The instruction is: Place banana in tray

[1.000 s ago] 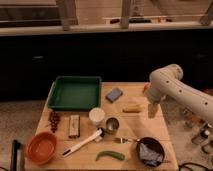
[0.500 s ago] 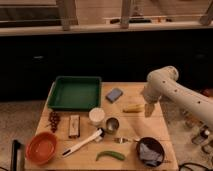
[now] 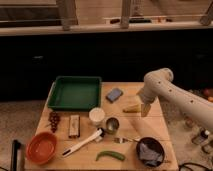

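The pale-yellow banana (image 3: 131, 107) lies on the wooden table (image 3: 165, 131), right of centre. The dark green tray (image 3: 75, 93) sits at the table's back left. My white arm reaches in from the right, and the gripper (image 3: 145, 108) hangs just right of the banana, about a hand's width above the table. The gripper looks close to the banana's right end; I cannot tell whether it touches it.
A blue sponge (image 3: 114, 94) lies behind the banana. A white cup (image 3: 97, 116), a metal cup (image 3: 111, 124), a white brush (image 3: 82, 143), a green pepper (image 3: 110, 155), a dark bowl with cloth (image 3: 149, 151), an orange bowl (image 3: 42, 148), grapes (image 3: 54, 120) and a bar (image 3: 74, 125) fill the front.
The arm has moved slightly left and down, bringing the gripper a little nearer to the banana. The objects have not moved.
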### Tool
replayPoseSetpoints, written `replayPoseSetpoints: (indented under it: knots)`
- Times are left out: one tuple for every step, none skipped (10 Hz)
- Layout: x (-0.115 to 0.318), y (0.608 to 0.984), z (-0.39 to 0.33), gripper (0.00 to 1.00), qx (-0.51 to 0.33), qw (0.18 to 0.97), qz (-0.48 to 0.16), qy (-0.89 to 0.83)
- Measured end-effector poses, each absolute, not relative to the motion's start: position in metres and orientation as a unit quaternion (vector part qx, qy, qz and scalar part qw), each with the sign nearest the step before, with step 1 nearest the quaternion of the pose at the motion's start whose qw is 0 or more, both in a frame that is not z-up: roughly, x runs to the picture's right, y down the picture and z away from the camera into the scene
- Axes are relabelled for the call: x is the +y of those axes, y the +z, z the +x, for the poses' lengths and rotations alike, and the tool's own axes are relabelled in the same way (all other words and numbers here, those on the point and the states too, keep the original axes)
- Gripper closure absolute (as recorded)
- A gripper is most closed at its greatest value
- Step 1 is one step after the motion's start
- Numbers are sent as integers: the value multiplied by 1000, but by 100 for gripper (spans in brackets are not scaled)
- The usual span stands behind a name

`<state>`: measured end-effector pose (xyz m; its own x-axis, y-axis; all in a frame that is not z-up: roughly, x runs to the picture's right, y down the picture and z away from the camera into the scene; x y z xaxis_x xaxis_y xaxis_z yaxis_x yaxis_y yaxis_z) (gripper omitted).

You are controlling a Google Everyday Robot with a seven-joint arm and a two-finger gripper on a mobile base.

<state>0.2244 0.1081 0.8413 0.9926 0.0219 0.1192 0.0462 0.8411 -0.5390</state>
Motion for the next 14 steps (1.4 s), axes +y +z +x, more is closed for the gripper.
replayPoseSetpoints:
  knots:
    - [111,847,225,20,-61,957,-284,-5]
    - [112,852,224,20,-63,956,-285,-5]
    - [113,854,225,20,-65,956,-286,-4]
    - [115,857,228,20,-65,956,-288,-3]
    - [119,862,233,20,-66,955,-290,-2]
    - [124,866,237,20,-67,954,-293,-1]
    - [125,869,239,20,-69,953,-294,-1]
    - [127,871,243,20,-69,953,-296,1]
    - [128,872,245,20,-70,952,-298,3]
    - [129,873,246,20,-71,952,-299,3]
    - [130,875,247,20,-76,951,-300,0]
    - [133,878,250,20,-78,950,-301,-1]
    - [133,879,252,20,-79,950,-301,-1]
    - [135,881,255,20,-81,950,-302,-2]
